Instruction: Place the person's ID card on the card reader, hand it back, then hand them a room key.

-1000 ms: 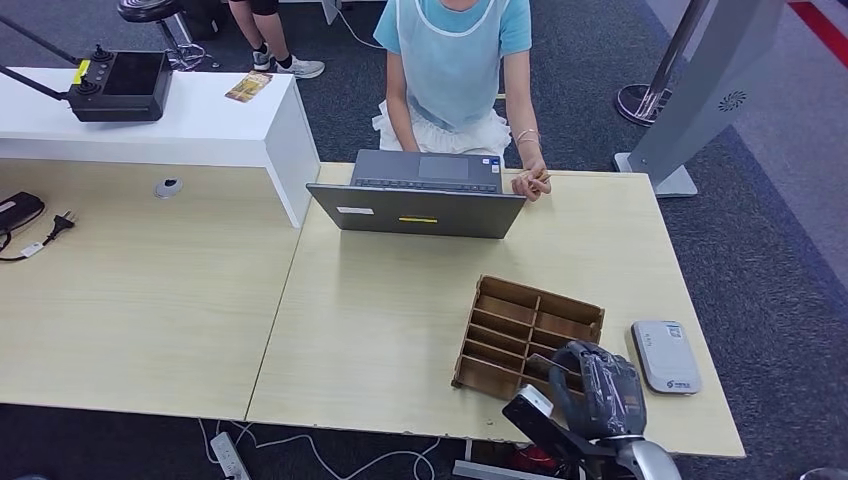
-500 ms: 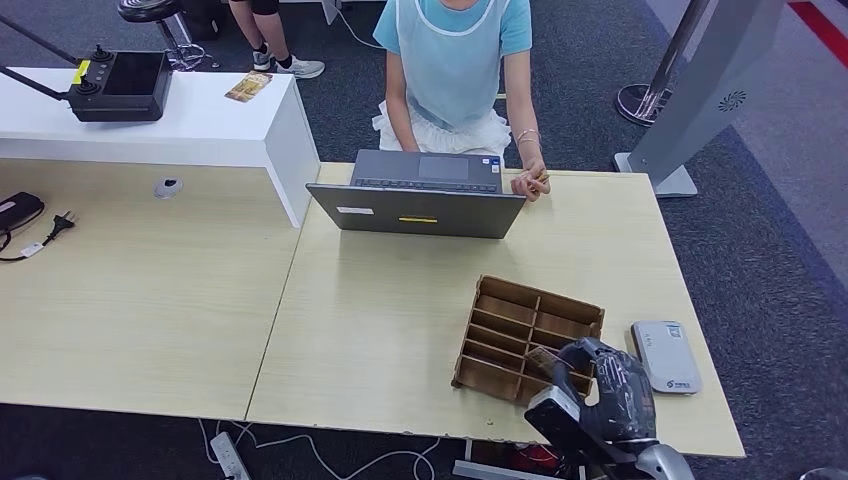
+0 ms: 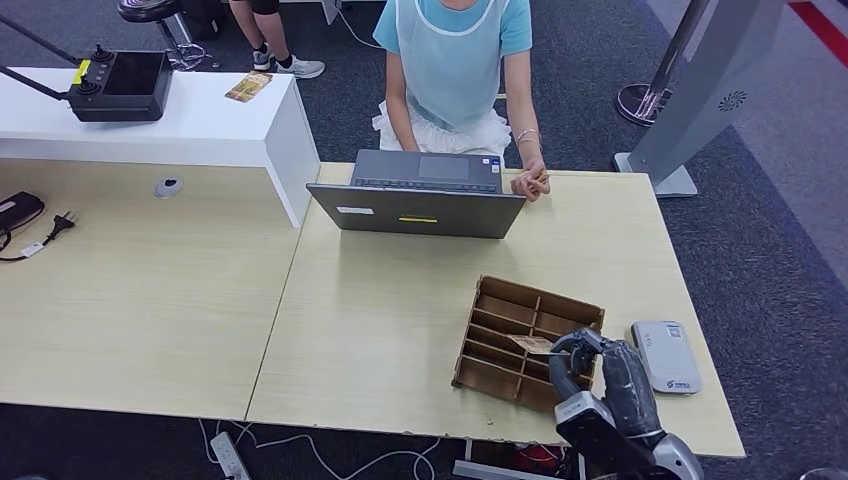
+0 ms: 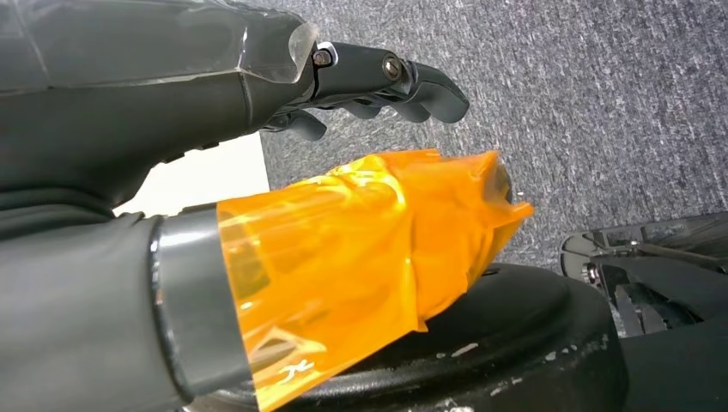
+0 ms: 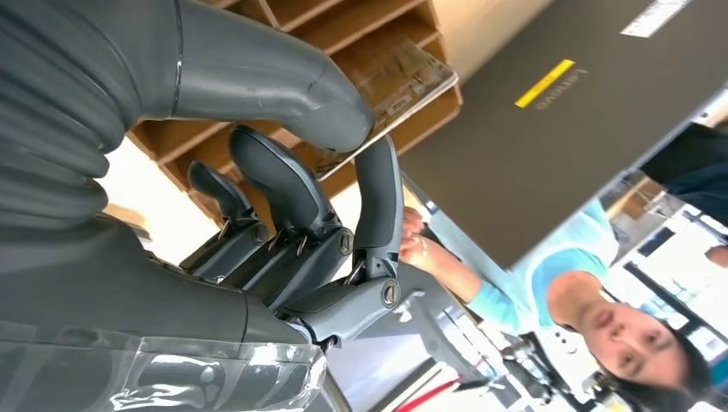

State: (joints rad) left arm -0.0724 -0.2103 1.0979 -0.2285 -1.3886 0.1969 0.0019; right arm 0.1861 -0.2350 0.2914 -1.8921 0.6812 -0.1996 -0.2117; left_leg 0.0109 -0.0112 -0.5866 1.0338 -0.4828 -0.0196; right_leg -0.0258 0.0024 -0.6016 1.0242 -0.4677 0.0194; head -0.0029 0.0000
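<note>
My right hand (image 3: 603, 383) hovers over the near right corner of the wooden slotted box (image 3: 508, 318), low at the table's front edge. It pinches a thin tan room key card (image 3: 531, 345) between thumb and finger. In the right wrist view the card (image 5: 391, 82) lies flat under the thumb, above the box's slots (image 5: 302, 15). The white card reader (image 3: 666, 356) lies just right of the box. A person (image 3: 455, 70) sits across the table, one hand (image 3: 530, 183) resting by the laptop. My left hand (image 4: 257, 112) hangs over the carpet with nothing in it.
An open grey laptop (image 3: 420, 208) stands at the far side of the table (image 3: 380, 320). A white counter (image 3: 190, 125) with a black controller (image 3: 120, 85) is at the far left. A grey stand (image 3: 700, 90) rises at the far right.
My right hand has shifted a little to the right and turned over the box, and the card now shows clear of the slots in its pinch. The person has not moved.
</note>
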